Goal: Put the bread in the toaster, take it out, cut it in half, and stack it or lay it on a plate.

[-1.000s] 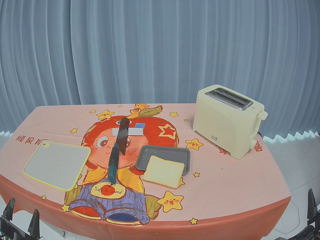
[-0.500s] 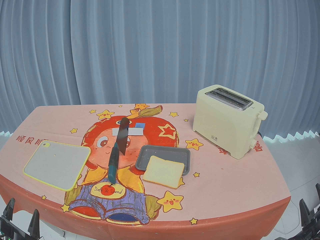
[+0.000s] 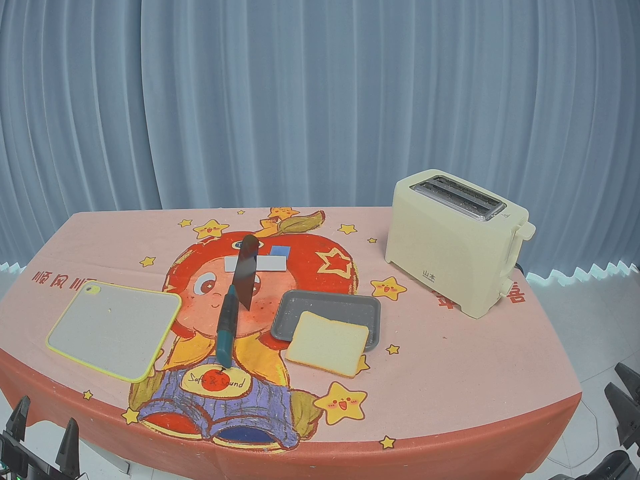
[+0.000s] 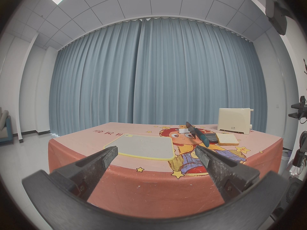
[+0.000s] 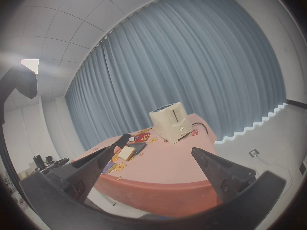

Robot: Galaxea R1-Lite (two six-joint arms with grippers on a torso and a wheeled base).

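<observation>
jaws, left and right, gape empty, well apart from the bread (image 3: 328,343).

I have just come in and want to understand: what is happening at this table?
Nothing is being handled yet. The left gripper and right gripper hang open and empty by the table's front edge. The bread lies partly on the grey tray, the toaster stands empty at the right, and the knife and cutting board are untouched.

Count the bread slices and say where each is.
1: the pale square bread slice lies across the near rim of the dark grey rectangular tray. Slots of the cream toaster could hide another.
</observation>
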